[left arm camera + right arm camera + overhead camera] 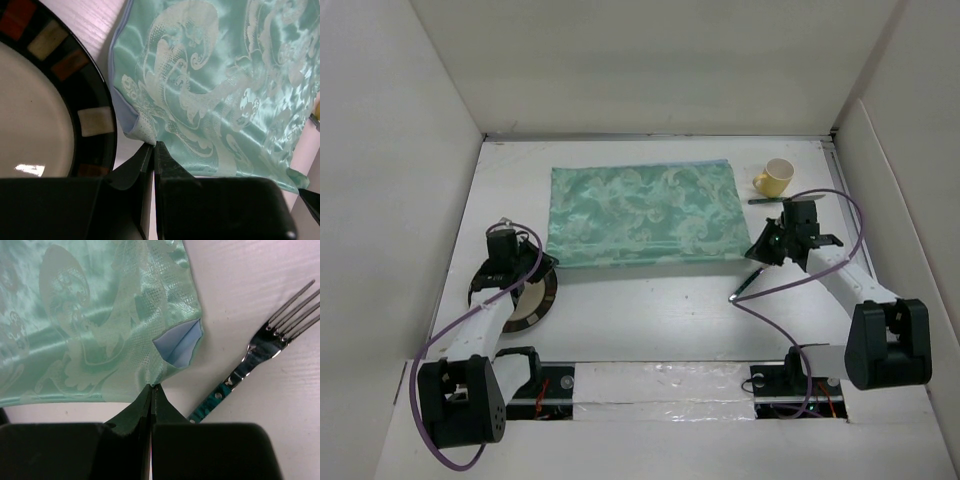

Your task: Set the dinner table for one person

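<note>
Arms reach forward and inward, low over the table point(650, 310), which fills the walled enclosure; left gripper point(153, 145) and right gripper point(151, 386) each pinch a near corner of the mat point(640, 215), fingers together.

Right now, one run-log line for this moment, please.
left gripper: shut on placemat near-left corner | right gripper: shut on near-right corner | plate, fork, yellow cup: off placemat

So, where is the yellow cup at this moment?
In the top view the yellow cup sits at the far right of the dinner table, just beside the far right corner of the green placemat.
</note>
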Motion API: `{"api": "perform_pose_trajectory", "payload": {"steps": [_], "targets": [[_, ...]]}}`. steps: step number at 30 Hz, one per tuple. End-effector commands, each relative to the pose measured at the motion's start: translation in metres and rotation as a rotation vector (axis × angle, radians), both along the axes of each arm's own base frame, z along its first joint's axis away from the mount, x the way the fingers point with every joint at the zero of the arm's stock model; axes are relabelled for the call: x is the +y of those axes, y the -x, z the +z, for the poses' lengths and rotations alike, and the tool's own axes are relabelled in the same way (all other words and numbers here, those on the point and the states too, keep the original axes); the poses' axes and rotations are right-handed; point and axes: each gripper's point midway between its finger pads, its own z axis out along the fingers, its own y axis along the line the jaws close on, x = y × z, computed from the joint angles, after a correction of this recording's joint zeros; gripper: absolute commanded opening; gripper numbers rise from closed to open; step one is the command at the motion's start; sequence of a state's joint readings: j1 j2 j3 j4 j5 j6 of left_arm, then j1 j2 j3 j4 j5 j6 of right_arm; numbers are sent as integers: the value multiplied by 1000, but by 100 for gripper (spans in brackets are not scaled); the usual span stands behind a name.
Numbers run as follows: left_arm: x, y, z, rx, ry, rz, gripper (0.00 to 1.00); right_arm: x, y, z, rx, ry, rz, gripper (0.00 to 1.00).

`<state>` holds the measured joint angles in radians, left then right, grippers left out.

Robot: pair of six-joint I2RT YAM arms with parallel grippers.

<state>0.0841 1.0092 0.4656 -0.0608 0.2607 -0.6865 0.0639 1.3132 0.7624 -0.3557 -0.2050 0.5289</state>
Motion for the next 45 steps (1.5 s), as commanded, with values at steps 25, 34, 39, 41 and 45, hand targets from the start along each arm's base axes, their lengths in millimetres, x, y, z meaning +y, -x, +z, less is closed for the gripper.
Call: {"api": "perform_pose_trajectory", "payload": {"steps": [25, 34, 39, 41, 45], "targets": [[6, -35, 140, -211, -72, -11, 32, 13, 0, 104, -146, 123, 49, 51], [-35, -66, 321, -641, -11, -239, 2, 213, 31, 159, -336, -131, 466, 0], [-35, -60, 369, -751, -46, -248, 0, 331, 75, 129, -278, -302, 634, 20], [-40, -57, 369, -755, -30, -277, 0, 372, 77, 110, -262, -335, 675, 50], [-55, -48, 343, -710, -20, -319, 12, 442, 100, 82, -226, -389, 747, 66]]}}
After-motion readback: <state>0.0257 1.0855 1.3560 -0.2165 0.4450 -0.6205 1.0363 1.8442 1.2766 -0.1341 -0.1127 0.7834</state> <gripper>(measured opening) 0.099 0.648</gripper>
